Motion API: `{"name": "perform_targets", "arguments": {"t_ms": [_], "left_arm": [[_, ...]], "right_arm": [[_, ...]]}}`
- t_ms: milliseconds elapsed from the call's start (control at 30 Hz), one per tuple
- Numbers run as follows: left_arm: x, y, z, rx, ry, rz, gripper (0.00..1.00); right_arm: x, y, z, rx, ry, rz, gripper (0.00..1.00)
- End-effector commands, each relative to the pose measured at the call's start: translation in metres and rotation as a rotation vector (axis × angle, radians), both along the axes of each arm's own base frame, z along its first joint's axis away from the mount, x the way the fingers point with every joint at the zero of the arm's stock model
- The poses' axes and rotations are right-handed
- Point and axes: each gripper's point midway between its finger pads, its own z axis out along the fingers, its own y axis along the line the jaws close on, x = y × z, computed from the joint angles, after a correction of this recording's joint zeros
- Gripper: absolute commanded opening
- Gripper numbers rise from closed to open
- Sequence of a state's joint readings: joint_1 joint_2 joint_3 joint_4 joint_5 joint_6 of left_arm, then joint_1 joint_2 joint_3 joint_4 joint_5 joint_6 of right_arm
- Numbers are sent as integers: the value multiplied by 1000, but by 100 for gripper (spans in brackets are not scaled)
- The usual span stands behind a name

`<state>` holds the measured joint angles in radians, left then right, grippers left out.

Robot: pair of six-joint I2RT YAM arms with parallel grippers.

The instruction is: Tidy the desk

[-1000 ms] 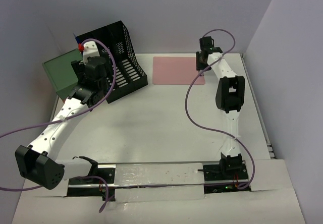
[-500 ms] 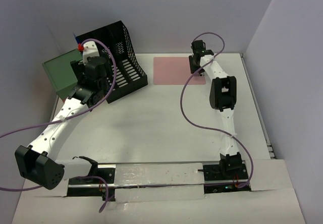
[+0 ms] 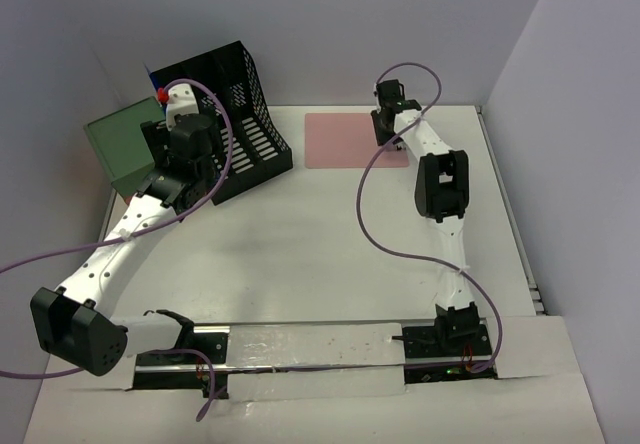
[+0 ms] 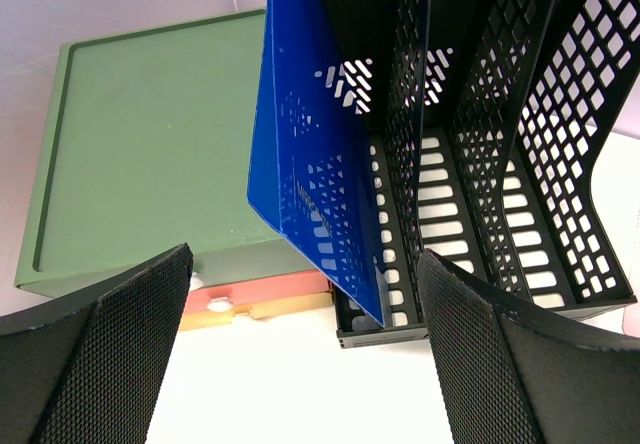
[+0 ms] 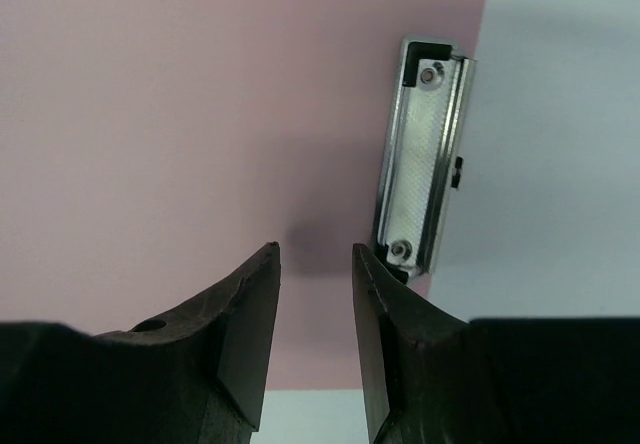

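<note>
Tabletop (image 3: pixel 320 234): white, spans the whole enclosure between pale walls, arm bases at its 6 o'clock edge.
Left tool (image 4: pixel 302 264): jaws spread wide, gripping nothing, facing the black file rack (image 3: pixel 250 114) at 10 o'clock.
Rack: a blue folder (image 4: pixel 320 164) stands in the slot nearest the green box (image 4: pixel 150 154).
Right tool (image 5: pixel 315 254): jaws partly open with a narrow gap, nothing between them, above the pink clipboard (image 5: pixel 200 94) at 12 o'clock.
Metal clip (image 5: pixel 425 164): at 2 o'clock from the fingertips.
</note>
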<state>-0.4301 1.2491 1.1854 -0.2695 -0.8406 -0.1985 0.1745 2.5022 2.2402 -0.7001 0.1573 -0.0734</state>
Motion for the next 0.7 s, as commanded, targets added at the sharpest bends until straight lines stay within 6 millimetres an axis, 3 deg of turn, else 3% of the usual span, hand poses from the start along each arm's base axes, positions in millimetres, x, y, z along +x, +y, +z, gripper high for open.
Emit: {"name": "perform_targets", "arguments": {"t_ms": [0,267,400,667], "left_arm": [[2,-2,14,-31,-45,-10,99],[3,-5,12,-29,-27,-25,99],[4,-5,11,-27,-23,-26,99],[2,-3,8,-12,-17,-22,99]], "right_arm": [[19,-9,81,34,-200,-27,42],[16,-18,32,54,-92,-46,44],[9,-21,-6,57,2,-51,45],[-8,-23,-38,65,101,-36,38]]}}
